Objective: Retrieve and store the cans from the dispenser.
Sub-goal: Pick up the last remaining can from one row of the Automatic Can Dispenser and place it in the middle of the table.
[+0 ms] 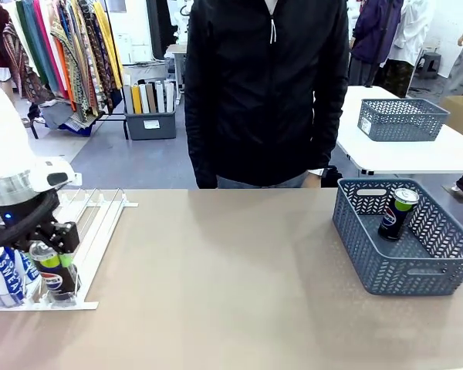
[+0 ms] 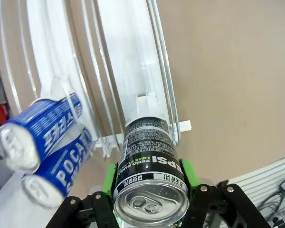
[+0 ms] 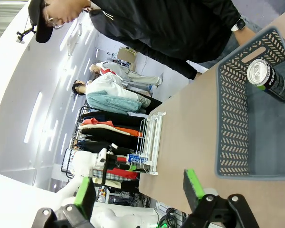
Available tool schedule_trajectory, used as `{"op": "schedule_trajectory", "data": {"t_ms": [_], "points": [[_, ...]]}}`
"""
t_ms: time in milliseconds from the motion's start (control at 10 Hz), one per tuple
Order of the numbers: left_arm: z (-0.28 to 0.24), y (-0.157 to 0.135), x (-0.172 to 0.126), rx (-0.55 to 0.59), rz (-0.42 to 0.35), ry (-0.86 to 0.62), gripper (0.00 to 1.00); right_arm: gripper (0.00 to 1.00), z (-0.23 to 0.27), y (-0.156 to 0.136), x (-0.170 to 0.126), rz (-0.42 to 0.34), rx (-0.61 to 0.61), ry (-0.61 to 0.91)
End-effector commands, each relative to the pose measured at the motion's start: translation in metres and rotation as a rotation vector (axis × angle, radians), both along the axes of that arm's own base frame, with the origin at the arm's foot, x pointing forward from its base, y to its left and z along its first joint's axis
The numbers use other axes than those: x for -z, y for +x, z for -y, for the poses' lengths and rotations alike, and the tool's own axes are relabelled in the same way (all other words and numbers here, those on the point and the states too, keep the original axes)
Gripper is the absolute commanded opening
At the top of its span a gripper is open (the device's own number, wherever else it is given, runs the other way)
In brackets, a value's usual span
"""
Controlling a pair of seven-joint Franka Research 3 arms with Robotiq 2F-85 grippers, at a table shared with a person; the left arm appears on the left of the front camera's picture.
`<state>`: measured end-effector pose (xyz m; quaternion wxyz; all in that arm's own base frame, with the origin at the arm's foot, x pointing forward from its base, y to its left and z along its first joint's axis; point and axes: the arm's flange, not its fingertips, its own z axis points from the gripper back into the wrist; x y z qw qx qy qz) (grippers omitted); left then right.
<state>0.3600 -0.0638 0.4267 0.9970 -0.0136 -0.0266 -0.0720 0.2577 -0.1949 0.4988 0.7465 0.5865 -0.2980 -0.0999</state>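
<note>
At the table's left edge, my left gripper (image 1: 54, 262) is shut on a black Pepsi can with a green band (image 1: 52, 271) at the low end of the white dispenser (image 1: 96, 220). In the left wrist view the green pads (image 2: 110, 176) press both sides of that can (image 2: 149, 166), which stands at the mouth of a lane (image 2: 133, 61). Two blue-and-white cans (image 1: 8, 279) lie in the neighbouring lane (image 2: 47, 124). Another black can (image 1: 397, 212) leans inside the grey basket (image 1: 417, 274) on the right. My right gripper (image 3: 138, 190) is open and holds nothing, above the table near the basket (image 3: 232, 114).
A person in a black jacket (image 1: 266, 85) stands at the far side, behind the middle of the table. A second grey basket (image 1: 401, 119) sits on a white table behind. The tan tabletop (image 1: 231, 277) lies bare between dispenser and basket.
</note>
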Motion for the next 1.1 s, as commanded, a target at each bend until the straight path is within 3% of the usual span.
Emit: {"op": "schedule_trajectory", "data": {"t_ms": [0,500,600,800,1000], "points": [[-0.018,-0.027,-0.047,-0.015,0.091,-0.032,0.0,1.0,0.0,0.003,-0.001,0.043,0.004,0.013],[-0.041,-0.043,-0.17,-0.019,0.286,-0.132,0.0,1.0,0.0,0.003,-0.001,0.043,0.004,0.013],[-0.048,-0.042,-0.18,-0.058,0.306,-0.14,0.0,1.0,0.0,0.003,-0.001,0.043,0.004,0.013],[-0.062,-0.037,-0.177,-0.121,0.267,-0.199,0.0,1.0,0.0,0.003,-0.001,0.043,0.004,0.013],[-0.049,-0.047,-0.184,-0.063,0.301,-0.119,0.0,1.0,0.0,0.003,-0.001,0.043,0.004,0.013]]}}
